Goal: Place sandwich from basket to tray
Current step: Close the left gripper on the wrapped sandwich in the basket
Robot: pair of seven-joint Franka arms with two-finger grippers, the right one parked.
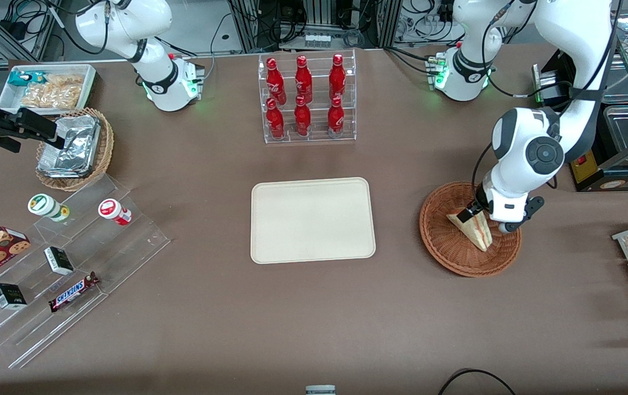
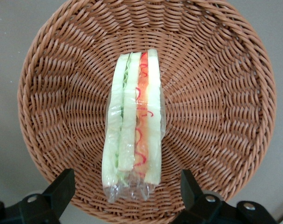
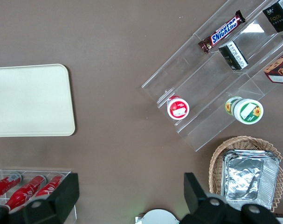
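The gripper [image 2: 127, 189] hangs open over the basket [image 1: 440, 241], straddling the sandwich [image 2: 134, 121] (soft, film-wrapped, slippery); best pinched gently across its bread faces.

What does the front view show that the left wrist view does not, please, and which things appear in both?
Of the two, only the front view shows the tray and the rack of red bottles. Only the left wrist view shows the sandwich's red and green filling layers end-on, wrapped in clear film. Both show the sandwich in the basket, with the open gripper straddling it.
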